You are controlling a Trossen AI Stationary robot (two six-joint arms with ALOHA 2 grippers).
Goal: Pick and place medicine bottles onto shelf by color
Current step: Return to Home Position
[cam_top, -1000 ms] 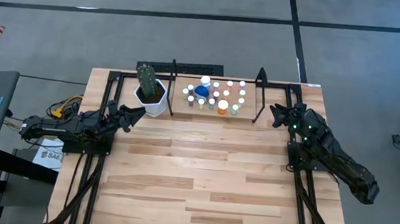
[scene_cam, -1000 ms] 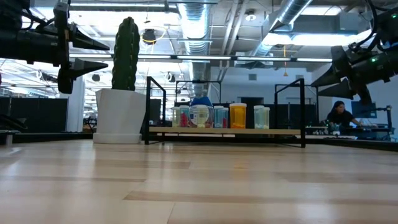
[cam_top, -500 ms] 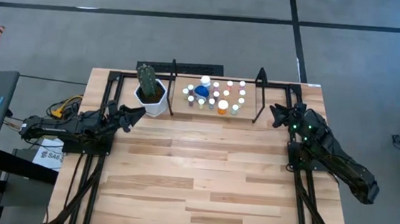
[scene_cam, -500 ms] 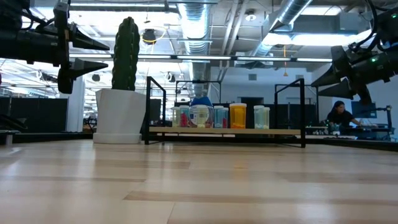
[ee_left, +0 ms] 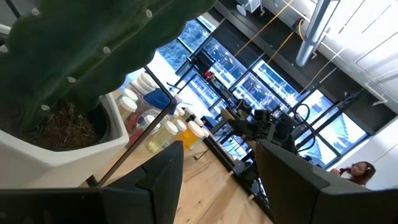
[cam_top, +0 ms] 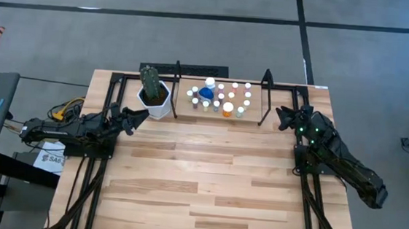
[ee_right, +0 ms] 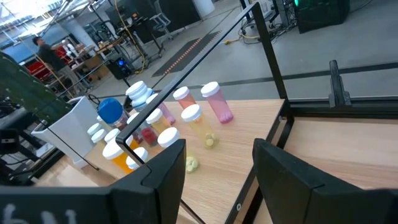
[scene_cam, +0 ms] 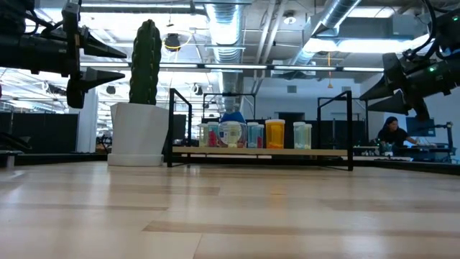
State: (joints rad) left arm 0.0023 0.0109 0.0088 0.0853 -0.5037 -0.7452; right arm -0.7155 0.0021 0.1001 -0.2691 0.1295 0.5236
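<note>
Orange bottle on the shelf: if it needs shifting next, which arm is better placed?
Probably the right. The right gripper hangs open by the shelf, nearer the orange bottle. The left gripper, also open, has the cactus pot between it and the shelf.

The medicine bottles stand upright in a tight cluster on the shelf, a light wooden board framed by thin black rails and posts at the back edge of the table. Most are tiny and white-capped. A larger rounded blue bottle sits toward the cluster's left. An amber bottle stands at its front, and the pink bottles are toward its right.
</note>
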